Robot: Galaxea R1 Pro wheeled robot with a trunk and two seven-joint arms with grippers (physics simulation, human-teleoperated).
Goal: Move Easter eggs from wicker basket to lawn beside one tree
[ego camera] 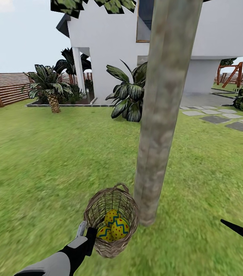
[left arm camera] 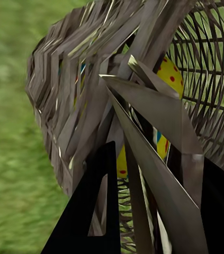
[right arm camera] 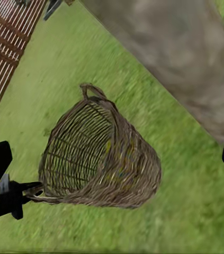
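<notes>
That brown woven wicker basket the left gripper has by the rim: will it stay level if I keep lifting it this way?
Probably not. The brown woven wicker basket is held at one rim point by the left gripper, so it likely tilts. The open weave looks light and may flex. The yellow dotted Easter eggs lie loose inside and could roll towards the low side, near the grey-brown tree trunk.

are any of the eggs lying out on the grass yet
No, the Easter eggs all sit inside the wicker basket beside the tree.
</notes>
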